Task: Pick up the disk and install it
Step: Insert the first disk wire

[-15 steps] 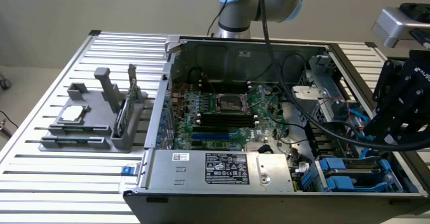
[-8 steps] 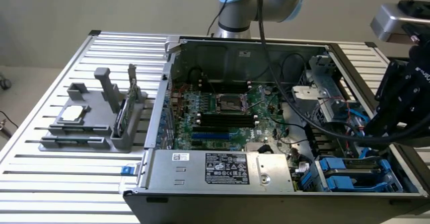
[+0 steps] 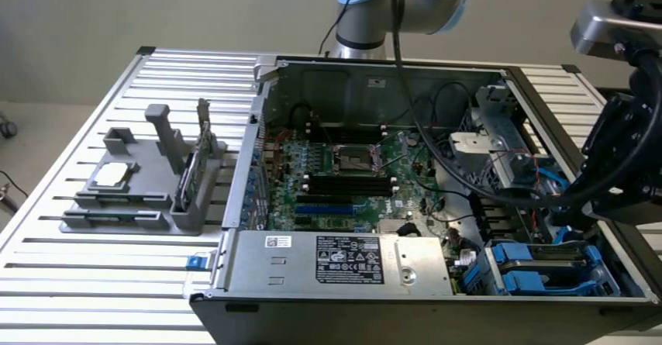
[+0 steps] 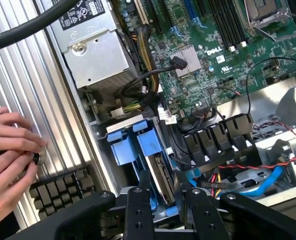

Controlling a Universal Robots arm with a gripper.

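Exterior view: an open computer case (image 3: 414, 198) lies on the slatted desk (image 3: 93, 283), with the motherboard (image 3: 342, 174) facing up. At 6 o'clock inside the case is the silver power supply (image 3: 342, 258). At 4 o'clock is the drive bay (image 3: 543, 266), which holds blue plastic carriers. The arm (image 3: 404, 4) comes in at 12 o'clock, and its black wrist gear (image 3: 621, 159) hangs over the bay at 3 o'clock. A black cable (image 3: 455, 167) trails from the arm across the board. On the desk at 9 o'clock, close beside the case, stands a grey fixture (image 3: 145, 182).

Wrist view: the claw (image 4: 162, 176) sits right over the drive bay. The disk (image 4: 157, 162) stands on edge in its blue carrier (image 4: 148, 142), and its near end runs in under the claw. A second blue carrier (image 4: 122, 152) is just beside it. The claw seems to straddle the disk, but I cannot tell whether it is clamped on it or standing free. The green motherboard lies beyond the bay, with the power supply (image 4: 95, 60) beside it. On the desk outside the case wall, a person's hands (image 4: 8, 165) hold a small dark object near a black ribbed block (image 4: 63, 187).
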